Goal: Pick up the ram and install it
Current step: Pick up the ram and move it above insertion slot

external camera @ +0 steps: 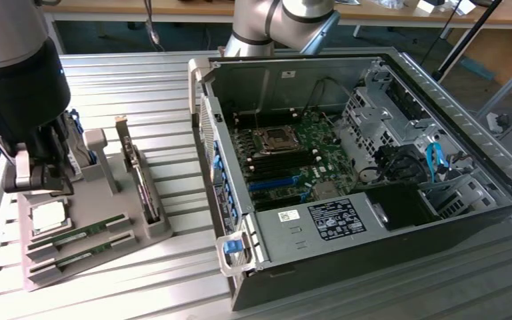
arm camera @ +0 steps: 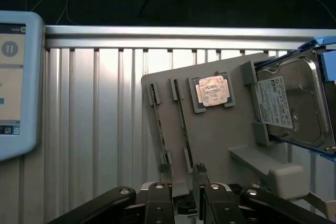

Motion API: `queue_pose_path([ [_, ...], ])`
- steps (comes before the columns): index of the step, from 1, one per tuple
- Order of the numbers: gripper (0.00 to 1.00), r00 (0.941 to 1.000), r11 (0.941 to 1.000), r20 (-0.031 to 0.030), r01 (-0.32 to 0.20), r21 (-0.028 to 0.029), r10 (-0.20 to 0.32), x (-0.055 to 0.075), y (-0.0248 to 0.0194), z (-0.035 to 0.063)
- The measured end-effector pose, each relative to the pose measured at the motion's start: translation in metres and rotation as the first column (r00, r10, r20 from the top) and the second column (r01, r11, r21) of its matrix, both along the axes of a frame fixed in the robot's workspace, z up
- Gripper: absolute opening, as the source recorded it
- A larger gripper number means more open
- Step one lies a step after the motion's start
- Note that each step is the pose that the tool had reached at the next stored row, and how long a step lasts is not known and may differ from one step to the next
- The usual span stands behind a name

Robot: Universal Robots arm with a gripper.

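- In the exterior view, a grey parts holder (external camera: 163,230) is seen lying on a ribbed metal table (external camera: 149,93) at the exterior view's left, beside an opened computer case (external camera: 216,167) with its motherboard (external camera: 292,153) exposed
- Two ram sticks are seated flat in slots at the near end of the holder: one ram stick (external camera: 77,232) just beside a square silver processor (external camera: 47,217), the other ram stick (external camera: 83,252) nearer still
- An upright expansion card (external camera: 141,180) is held on the holder's side towards the case
- The gripper (external camera: 41,183) is seen at the holder's far end, next to a hard drive (external camera: 77,143), apart from both sticks
- In the wrist view, the gripper (arm camera: 182,170) is shown released, its two fingers spread with nothing grasped between them
- The one ram stick (arm camera: 182,124) and the other ram stick (arm camera: 159,124) are seen edge-on in their slots, side by side, with the processor (arm camera: 212,90) next to the first
- The hard drive (arm camera: 291,103) is seen in a blue bracket at the holder's (arm camera: 220,140) edge
- A blue-framed touchscreen (arm camera: 16,77) is seen off the holder, well apart from the sticks
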State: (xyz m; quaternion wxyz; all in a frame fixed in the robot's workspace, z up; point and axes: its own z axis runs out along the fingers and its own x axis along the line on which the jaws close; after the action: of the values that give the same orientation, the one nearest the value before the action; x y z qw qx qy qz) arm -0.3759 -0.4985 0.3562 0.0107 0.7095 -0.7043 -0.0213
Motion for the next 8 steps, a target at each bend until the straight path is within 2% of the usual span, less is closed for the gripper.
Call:
queue_pose_path([
  [8, 0.3, 1.0, 1.0, -0.0001, 0.0, 0.0, 0.0, 0.0001, -0.0026, -0.0069],
])
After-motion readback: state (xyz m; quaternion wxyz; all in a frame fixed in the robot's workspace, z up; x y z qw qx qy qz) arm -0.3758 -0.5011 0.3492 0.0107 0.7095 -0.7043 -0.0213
